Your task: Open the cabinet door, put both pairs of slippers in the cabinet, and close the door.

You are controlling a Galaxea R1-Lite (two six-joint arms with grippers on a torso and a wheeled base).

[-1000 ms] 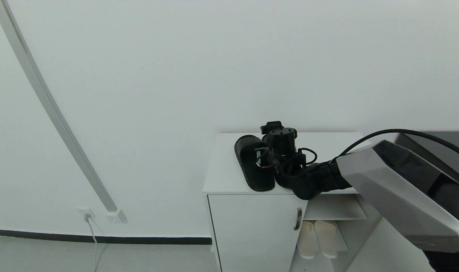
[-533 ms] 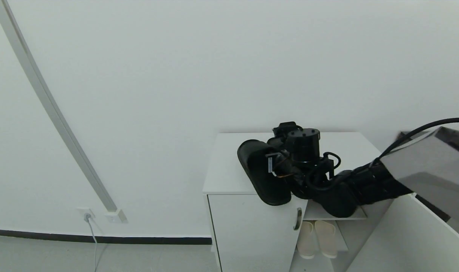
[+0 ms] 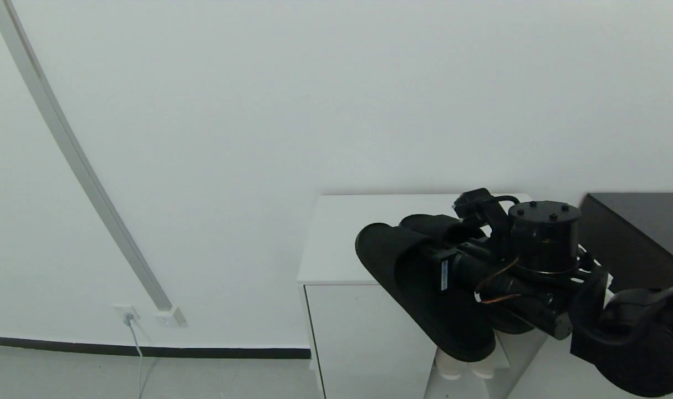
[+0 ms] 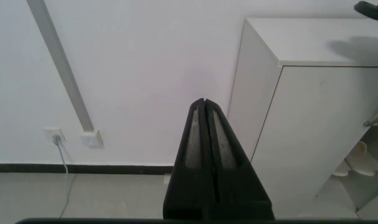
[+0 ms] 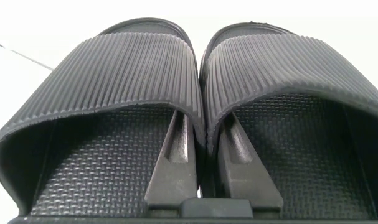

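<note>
You have your right jaws pinched on the black slippers (image 3: 425, 288) by their inner straps, the pair aloft before the cabinet (image 3: 358, 327) top edge, white slippers (image 4: 355, 159) low inside it, your left jaws pressed together, empty

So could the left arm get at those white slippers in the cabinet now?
Probably not: the left gripper is shut, and the right gripper, holding the black slippers, crowds the open side where the white slippers sit.
</note>
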